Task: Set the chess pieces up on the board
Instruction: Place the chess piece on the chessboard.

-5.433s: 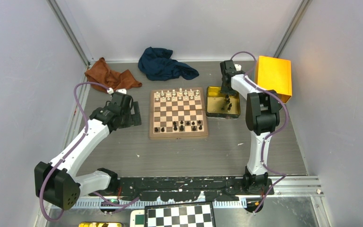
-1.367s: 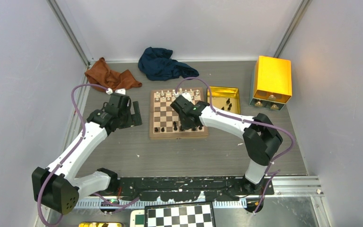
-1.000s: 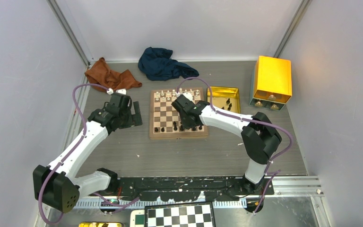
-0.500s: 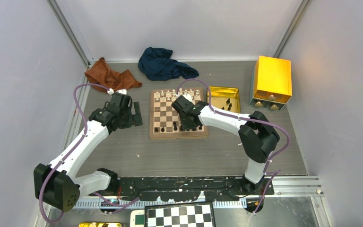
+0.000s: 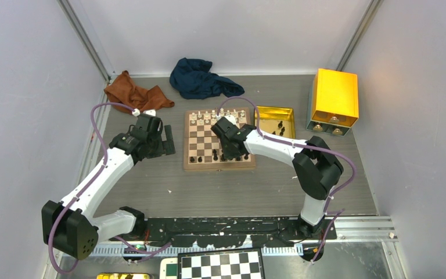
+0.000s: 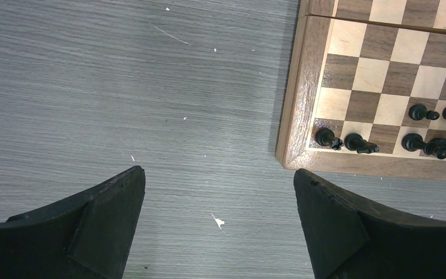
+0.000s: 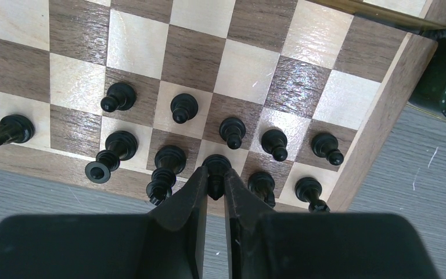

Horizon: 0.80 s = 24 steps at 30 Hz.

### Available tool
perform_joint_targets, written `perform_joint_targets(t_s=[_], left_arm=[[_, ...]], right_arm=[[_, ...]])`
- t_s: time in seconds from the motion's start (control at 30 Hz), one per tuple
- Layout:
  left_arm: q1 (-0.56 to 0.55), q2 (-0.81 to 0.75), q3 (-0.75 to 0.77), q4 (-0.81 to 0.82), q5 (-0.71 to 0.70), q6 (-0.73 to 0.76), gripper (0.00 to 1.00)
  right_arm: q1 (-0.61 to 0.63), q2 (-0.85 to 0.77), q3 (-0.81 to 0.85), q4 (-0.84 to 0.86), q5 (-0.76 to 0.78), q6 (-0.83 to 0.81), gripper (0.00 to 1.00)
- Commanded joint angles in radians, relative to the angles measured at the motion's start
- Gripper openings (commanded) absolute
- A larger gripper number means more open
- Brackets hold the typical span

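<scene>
Your right hand [image 7: 214,179] is clamped on a black piece [image 7: 216,164]; lower it straight onto its near-edge square of the board [image 7: 383,125], clear of the neighbours [image 7: 262,183].

Black chess pieces [image 7: 184,108]: small, upright, clustered on two near rows. Board [image 5: 200,136]: wooden, light/dark brown squares, brown rim, lying flat.

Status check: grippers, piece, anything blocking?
Right gripper shut on black piece, at near row of board. Left gripper open, over table beside board. Neighbouring pieces close on both sides.
</scene>
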Motion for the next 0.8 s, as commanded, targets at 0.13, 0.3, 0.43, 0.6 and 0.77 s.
perform_joint_targets(t_s=[0.13,0.3,0.43,0.6,0.77], left_arm=[[0.005,-0.004,0.004,0.032,0.004,0.002,0.99],[0.005,-0.003,0.004,0.032,0.006,0.003,0.99],[0.005,-0.002,0.006,0.033,0.006,0.003,1.0],[0.005,0.0,0.007,0.035,0.009,0.004,0.99],[0.005,-0.001,0.004,0.034,0.009,0.003,0.99]], right_arm=[[-0.005,0.003,-0.015,0.035,-0.002,-0.003,0.01],[-0.004,0.0,-0.018,0.03,0.004,-0.003,0.03],[-0.004,-0.007,-0.023,0.025,0.008,-0.005,0.03],[-0.004,-0.012,-0.025,0.019,0.013,-0.007,0.03],[-0.004,-0.016,-0.029,0.019,0.013,-0.006,0.03]])
